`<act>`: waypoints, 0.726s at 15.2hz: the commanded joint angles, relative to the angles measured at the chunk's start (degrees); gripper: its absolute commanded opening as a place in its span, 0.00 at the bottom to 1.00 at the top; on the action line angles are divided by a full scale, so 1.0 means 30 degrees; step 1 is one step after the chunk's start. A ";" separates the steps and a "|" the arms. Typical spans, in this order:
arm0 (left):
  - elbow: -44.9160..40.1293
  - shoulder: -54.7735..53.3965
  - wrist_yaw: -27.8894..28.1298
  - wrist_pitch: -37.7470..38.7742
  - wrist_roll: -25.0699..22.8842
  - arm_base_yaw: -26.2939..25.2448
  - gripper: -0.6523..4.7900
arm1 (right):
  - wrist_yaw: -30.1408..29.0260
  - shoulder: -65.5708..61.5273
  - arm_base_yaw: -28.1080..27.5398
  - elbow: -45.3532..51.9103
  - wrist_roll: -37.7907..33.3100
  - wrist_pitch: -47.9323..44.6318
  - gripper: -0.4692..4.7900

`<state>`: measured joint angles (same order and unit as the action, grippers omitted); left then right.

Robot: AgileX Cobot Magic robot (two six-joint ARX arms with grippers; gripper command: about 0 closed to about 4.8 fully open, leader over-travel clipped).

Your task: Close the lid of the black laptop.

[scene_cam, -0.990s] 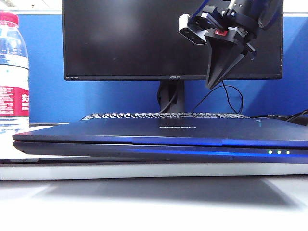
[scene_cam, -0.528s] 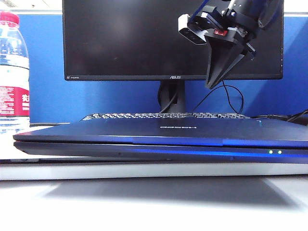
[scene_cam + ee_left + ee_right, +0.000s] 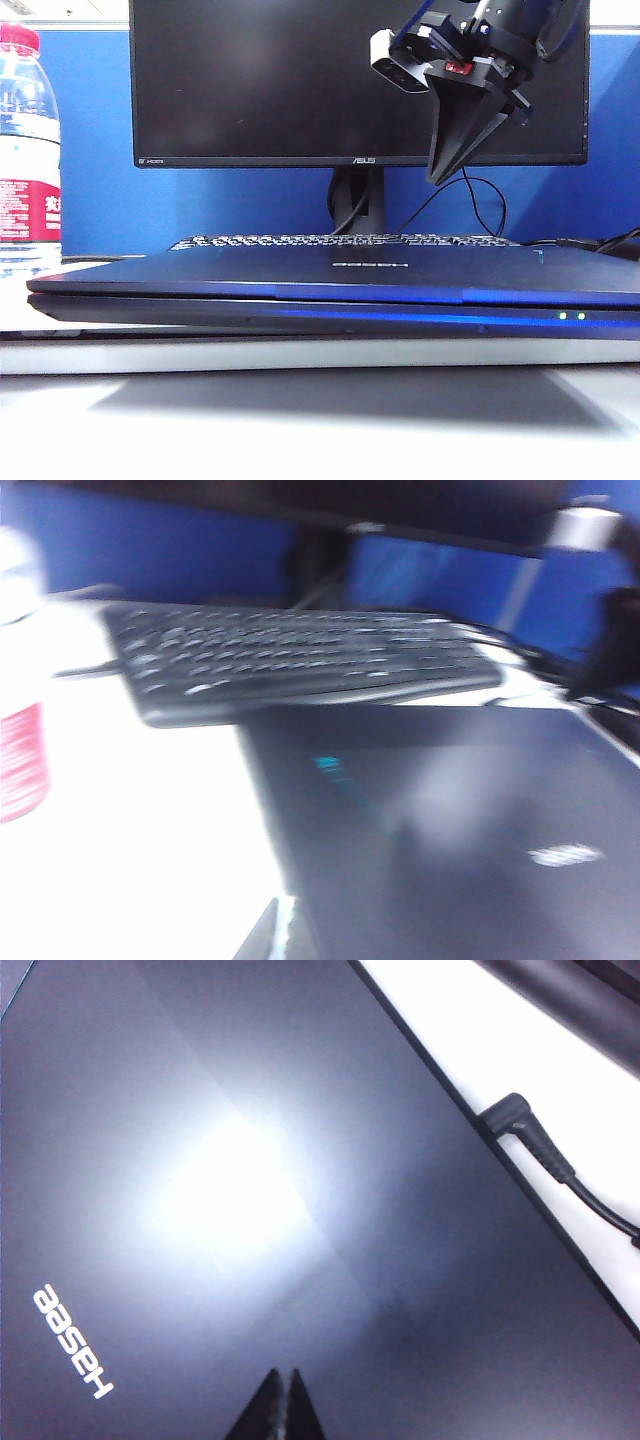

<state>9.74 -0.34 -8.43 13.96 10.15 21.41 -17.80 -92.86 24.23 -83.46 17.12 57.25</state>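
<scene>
Lid [image 3: 400,272] lies flat on the base of the black laptop [image 3: 330,312], which sits along the near edge of the tabletop [image 3: 300,355]. Only a thin seam shows along the front; two green LEDs are lit toward the right front corner. Judgement: closing is done or as good as done.

Right gripper [image 3: 437,178] hangs in the air well above the right half of the lid, tips pointing down, fingers pressed together on nothing. Right wrist view confirms this: the two tips [image 3: 282,1400] meet over the bare shell, the logo off to one side. Not touching.

Left gripper: only its fingertips show, at the bottom of the left wrist view; fingers closed. Its wrist view is blurred and looks across the lid's rear left corner.

Doing the remaining step well: if the seam needs checking, press lightly with the closed tips near the middle of the front edge, straight down. Otherwise retreat upward and clear of the power plug [image 3: 528,1132] at the laptop's rear edge.

Behind the laptop: separate keyboard [image 3: 340,241], then monitor [image 3: 260,80] at the far edge. Water bottle [image 3: 28,150] stands at the left edge.
</scene>
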 commanded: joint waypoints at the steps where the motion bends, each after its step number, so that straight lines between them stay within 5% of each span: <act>1: -0.0401 0.0044 -0.0612 -0.0408 0.0233 -0.2368 0.11 | -0.0066 0.0066 0.0015 -0.0036 -0.0073 -0.0197 0.08; 7: -0.1056 0.0051 -0.0780 -0.0401 0.0219 -0.7475 0.11 | -0.0066 0.0066 0.0015 -0.0036 -0.0073 -0.0197 0.08; 11: -0.1064 0.0051 -0.1435 -0.0393 -0.2011 -0.8517 0.11 | -0.0066 0.0066 0.0015 -0.0036 -0.0073 -0.0197 0.08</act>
<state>6.55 -0.32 -12.10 13.50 6.00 -4.12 -17.80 -92.86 24.23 -83.46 17.12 57.25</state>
